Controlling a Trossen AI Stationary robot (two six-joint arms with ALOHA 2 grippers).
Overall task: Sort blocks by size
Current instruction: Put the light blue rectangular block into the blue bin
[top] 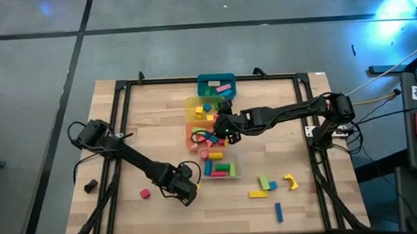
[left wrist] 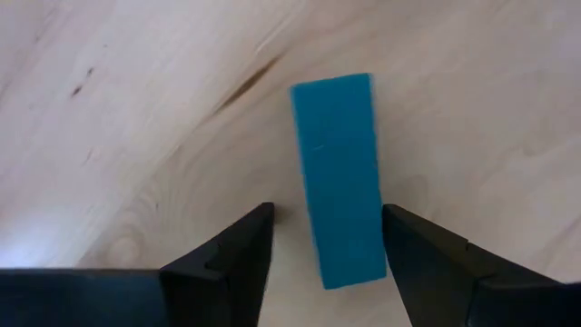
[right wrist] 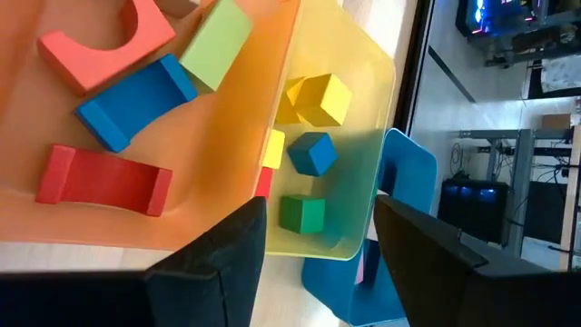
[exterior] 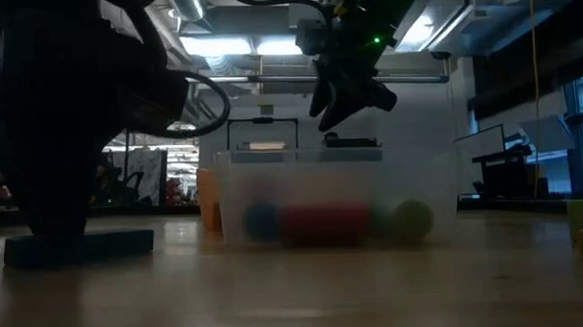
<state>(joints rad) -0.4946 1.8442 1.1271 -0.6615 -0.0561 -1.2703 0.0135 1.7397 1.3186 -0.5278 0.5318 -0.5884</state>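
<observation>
A blue bar (left wrist: 338, 177) lies flat on the bare wood. My left gripper (left wrist: 327, 213) is open, pointing down, with one finger on each side of the bar's near end; one finger stands close beside it and the other has a clear gap. In the high view my left gripper (top: 186, 192) hides the bar. My right gripper (top: 225, 127) is open and empty above the orange bin (right wrist: 227, 136). That bin holds a red arch (right wrist: 100, 45), a blue bar (right wrist: 136, 100), a green block (right wrist: 216, 41) and a red bar (right wrist: 104, 182). The yellow bin (right wrist: 363, 109) holds yellow, blue and green cubes.
Four bins stand in a row down the table's middle: teal (top: 216, 86), yellow (top: 193, 103), orange (top: 192, 135), and clear (top: 219, 176) with blocks inside. Loose blocks lie near the front: a red cube (top: 145, 194), a yellow bar (top: 257, 194), a yellow arch (top: 291, 181) and a blue bar (top: 278, 211).
</observation>
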